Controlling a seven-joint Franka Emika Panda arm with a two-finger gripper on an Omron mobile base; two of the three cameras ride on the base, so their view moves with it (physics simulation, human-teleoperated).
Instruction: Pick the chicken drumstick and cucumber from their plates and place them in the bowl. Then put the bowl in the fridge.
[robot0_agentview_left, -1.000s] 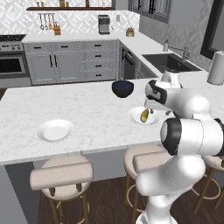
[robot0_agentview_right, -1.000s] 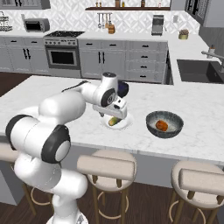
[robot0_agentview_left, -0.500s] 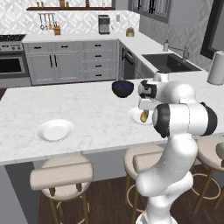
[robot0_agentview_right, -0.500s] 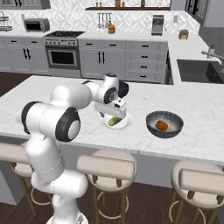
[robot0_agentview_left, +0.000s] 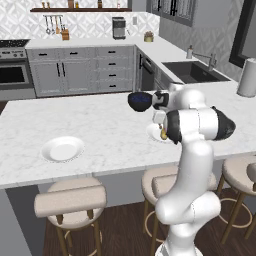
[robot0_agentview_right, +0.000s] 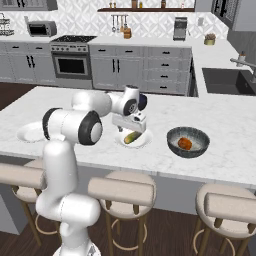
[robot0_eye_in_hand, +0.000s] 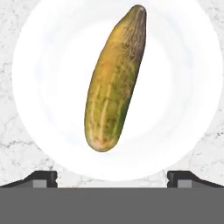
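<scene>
Here, the left base view shows the empty plate (robot0_agentview_left: 62, 149) on the table (robot0_agentview_left: 100, 125) and the dark bowl (robot0_agentview_left: 140, 100) beyond the arm, whose bulk hides most of the near plate (robot0_agentview_left: 151, 131). Right base view: the cucumber (robot0_agentview_right: 132, 137) lies on that plate (robot0_agentview_right: 142, 141), directly beneath the downward-pointing hand (robot0_agentview_right: 129, 128); the chicken drumstick (robot0_agentview_right: 185, 143) sits inside the bowl (robot0_agentview_right: 188, 142) beside it. Hand view: the cucumber (robot0_eye_in_hand: 114, 81) lies lengthwise on the plate (robot0_eye_in_hand: 43, 78), with the fingertips (robot0_eye_in_hand: 43, 178) spread wide apart and holding nothing.
</scene>
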